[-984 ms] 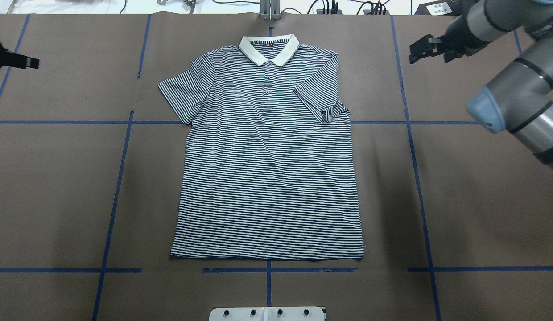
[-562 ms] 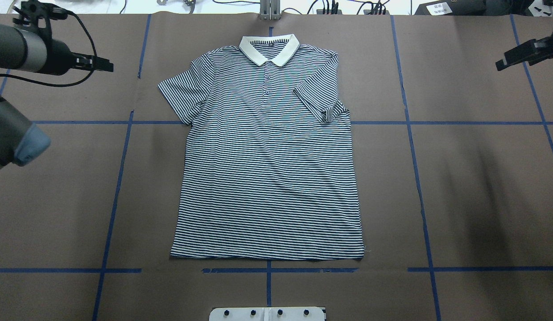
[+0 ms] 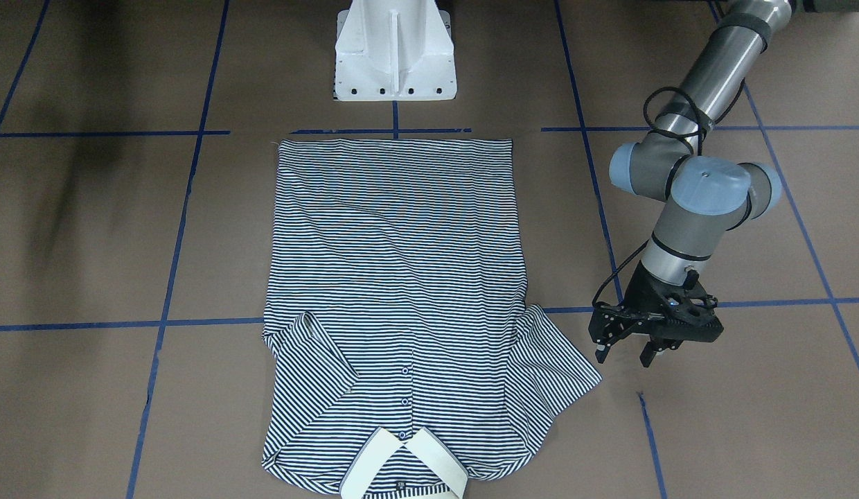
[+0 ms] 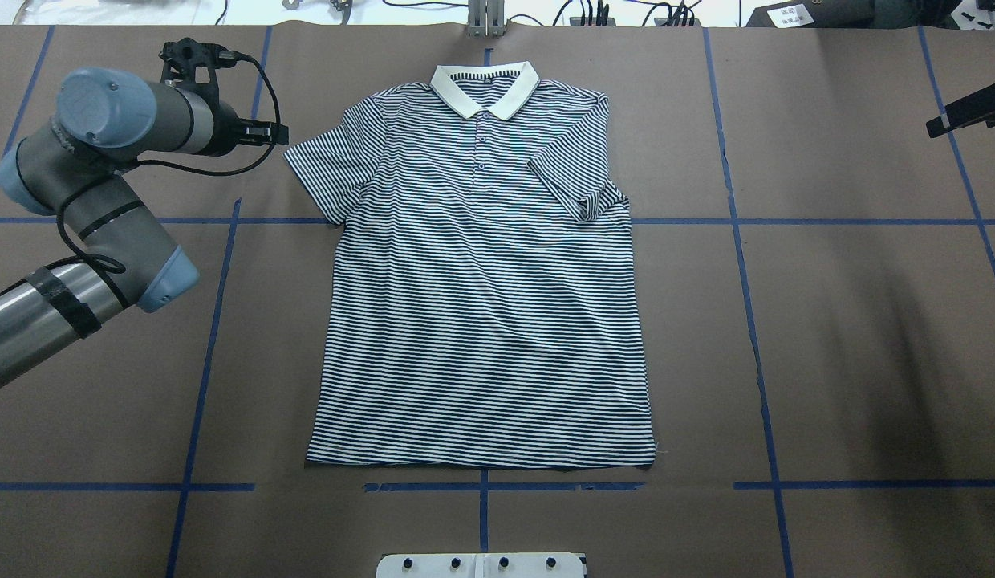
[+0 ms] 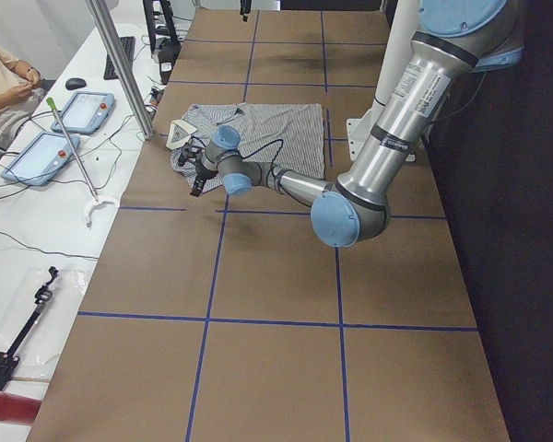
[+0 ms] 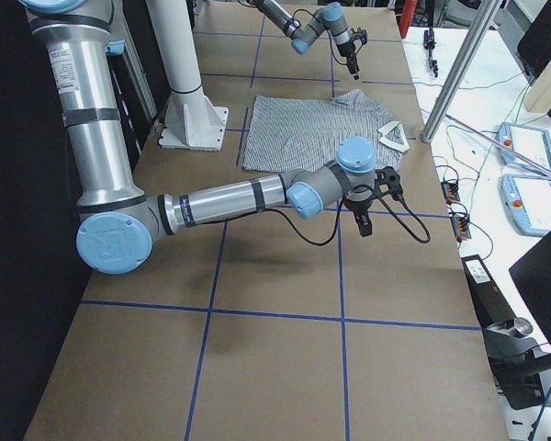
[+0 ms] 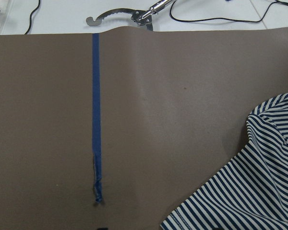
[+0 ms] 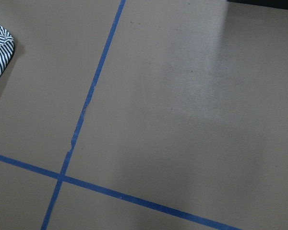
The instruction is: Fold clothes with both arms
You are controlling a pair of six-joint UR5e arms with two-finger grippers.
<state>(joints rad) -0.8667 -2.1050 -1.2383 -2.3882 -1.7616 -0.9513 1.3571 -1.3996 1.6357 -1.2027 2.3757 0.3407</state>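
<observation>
The striped polo shirt [image 4: 481, 321] lies flat on the brown table, its cream collar [image 4: 485, 87] at the far edge. One sleeve is folded over the chest [image 4: 579, 186]. The other sleeve [image 4: 325, 164] is spread flat. My left gripper [image 3: 623, 356] hovers open and empty just beside that spread sleeve [image 3: 558, 360], and it is also seen from above, the left gripper [image 4: 269, 133]. The left wrist view catches the sleeve hem [image 7: 240, 191]. My right gripper [image 4: 959, 115] is far off at the table's side, away from the shirt. Its jaws stand wide open.
A white pedestal base [image 3: 395, 48] stands by the shirt's hem. Blue tape lines [image 4: 746, 265] grid the brown table cover. Past the collar edge a white bench [image 5: 37, 212] carries tablets, cables and tools, and a person [image 5: 0, 78] sits there.
My left arm has swung in from the side toward the spread sleeve. My right arm has pulled back to the table's right edge. The shirt has not moved.
</observation>
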